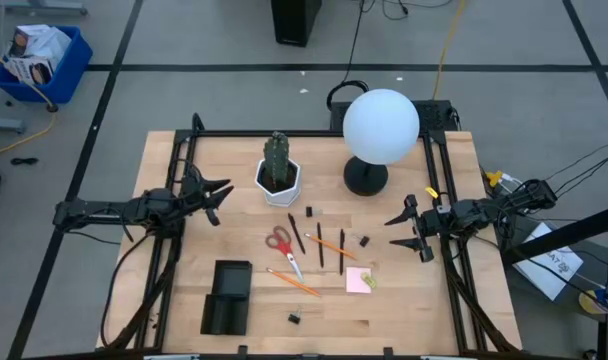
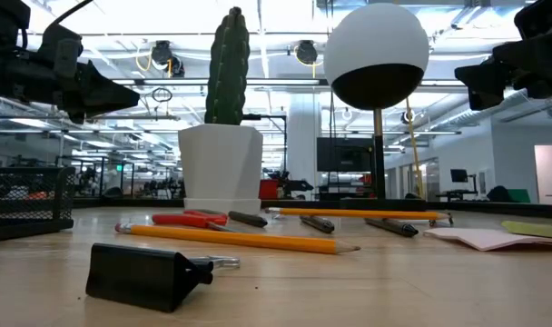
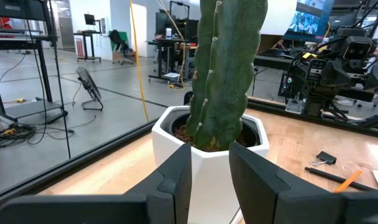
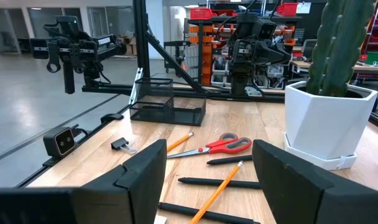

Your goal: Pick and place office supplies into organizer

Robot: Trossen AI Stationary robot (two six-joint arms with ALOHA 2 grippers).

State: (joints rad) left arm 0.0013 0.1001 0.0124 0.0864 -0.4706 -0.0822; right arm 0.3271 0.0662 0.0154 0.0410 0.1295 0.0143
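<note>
The office supplies lie loose in the middle of the wooden table: red-handled scissors (image 1: 280,243), two orange pencils (image 1: 294,282), thin dark pens (image 1: 319,245), a pink sticky-note pad (image 1: 360,280) and small black clips (image 1: 295,318). The black mesh organizer (image 1: 227,297) stands at the near left. My left gripper (image 1: 222,202) hovers level at the left side, open by a narrow gap, pointing at the cactus (image 3: 226,68). My right gripper (image 1: 394,231) hovers level at the right side, about half open, facing the supplies (image 4: 223,144). Neither holds anything.
A cactus in a white faceted pot (image 1: 278,172) stands at the far middle. A lamp with a white globe (image 1: 381,125) on a black foot stands to its right. Black frame rails (image 1: 180,150) run along the table's left and right sides.
</note>
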